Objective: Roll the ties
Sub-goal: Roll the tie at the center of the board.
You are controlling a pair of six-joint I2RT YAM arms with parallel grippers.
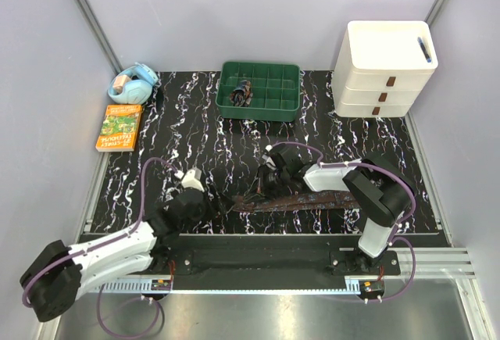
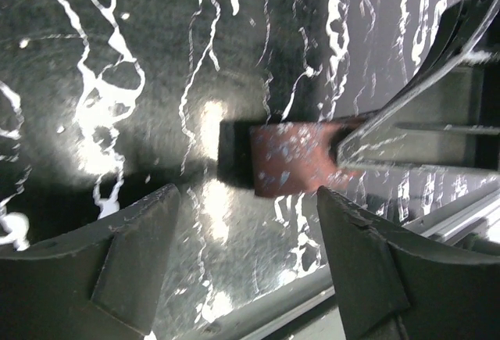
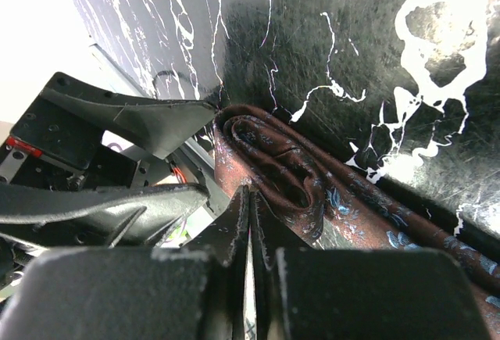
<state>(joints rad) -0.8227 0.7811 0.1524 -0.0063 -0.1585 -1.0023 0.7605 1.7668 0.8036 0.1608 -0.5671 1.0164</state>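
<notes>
A dark brown tie with a fine blue pattern lies along the near part of the black marbled mat. Its left end is loosely rolled into a small coil. My right gripper is at that coil, its jaws pressed together on the cloth at the coil's edge. My left gripper hovers just left of the tie's end, open with nothing between its fingers. The reddish tie end lies just beyond them. Another rolled tie sits in the green tray.
A green compartment tray stands at the back centre. White stacked drawers are at the back right. A blue-and-white object and an orange book lie at the back left. The mat's near edge and metal rail run close in front of the tie.
</notes>
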